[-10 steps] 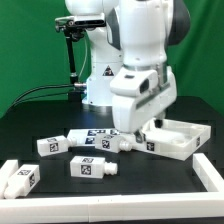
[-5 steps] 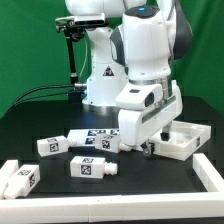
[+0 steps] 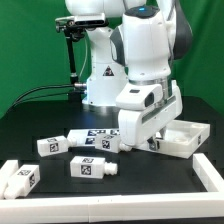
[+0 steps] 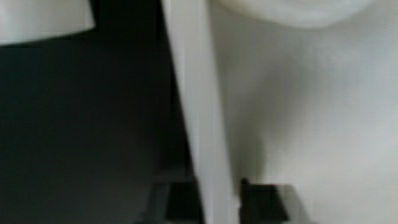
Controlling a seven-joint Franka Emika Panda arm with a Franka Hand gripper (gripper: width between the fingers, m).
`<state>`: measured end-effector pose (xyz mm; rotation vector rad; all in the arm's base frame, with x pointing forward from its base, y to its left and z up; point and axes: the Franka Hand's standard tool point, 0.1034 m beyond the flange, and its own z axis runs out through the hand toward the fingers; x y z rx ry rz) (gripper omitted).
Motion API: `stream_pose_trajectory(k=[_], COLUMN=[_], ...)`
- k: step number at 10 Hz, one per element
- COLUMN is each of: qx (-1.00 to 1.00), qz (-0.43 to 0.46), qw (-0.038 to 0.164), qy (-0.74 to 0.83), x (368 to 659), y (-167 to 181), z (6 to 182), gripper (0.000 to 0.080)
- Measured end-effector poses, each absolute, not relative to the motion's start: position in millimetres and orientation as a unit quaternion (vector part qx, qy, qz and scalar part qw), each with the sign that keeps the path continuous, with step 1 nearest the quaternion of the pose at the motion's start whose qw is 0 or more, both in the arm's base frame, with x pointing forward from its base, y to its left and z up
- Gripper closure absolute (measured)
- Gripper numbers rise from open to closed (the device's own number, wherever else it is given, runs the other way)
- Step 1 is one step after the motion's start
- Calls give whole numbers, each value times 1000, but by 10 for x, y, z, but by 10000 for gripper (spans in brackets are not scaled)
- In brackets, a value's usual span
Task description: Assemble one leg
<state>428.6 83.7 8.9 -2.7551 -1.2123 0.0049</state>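
Note:
Several white legs with square tags lie on the black table: one (image 3: 50,146) at the exterior view's left, one (image 3: 92,168) in front, one (image 3: 22,178) at the front left corner. None is in my gripper. My gripper (image 3: 150,143) is down at the front wall of the large white tray (image 3: 188,141). In the wrist view the tray's thin upright wall (image 4: 205,100) runs between my two fingers, which press against it from both sides; the gripper (image 4: 215,200) is shut on that wall.
The marker board (image 3: 100,131) lies flat just left of my gripper in the exterior view, with another tagged white piece (image 3: 92,143) beside it. White border pieces stand at the front right (image 3: 212,172) and front left (image 3: 8,172). The robot base (image 3: 100,80) stands behind.
The arm has swung to the exterior view's right and lowered the gripper onto the tray's front wall. Over the last half second it has hardly moved. The legs lie as before.

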Motion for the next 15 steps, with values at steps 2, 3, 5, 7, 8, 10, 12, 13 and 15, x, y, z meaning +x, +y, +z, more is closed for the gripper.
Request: stream_pose_trajectory(k=[2,3,5,7,8,10,12,13,15], qx=[-931,-943,-948,-949,-948,-949,-972,-980,-981], qz=[14,30,29,20,22,24,34,32,39], qw=[55,58,53,60,61,62,56,61,71], qy=[-361,-326,-312,-310,-311,-309,-227,-187,-175], x=[4183,4181,4194,4197,4192,4184,4447,4680,4774], y=[712,550,183,60,72,65,44,-22,-114], z=[299,489,870,901,890,870,795,791,760], gripper=[746,746,746,746,746,745,745,745,745])
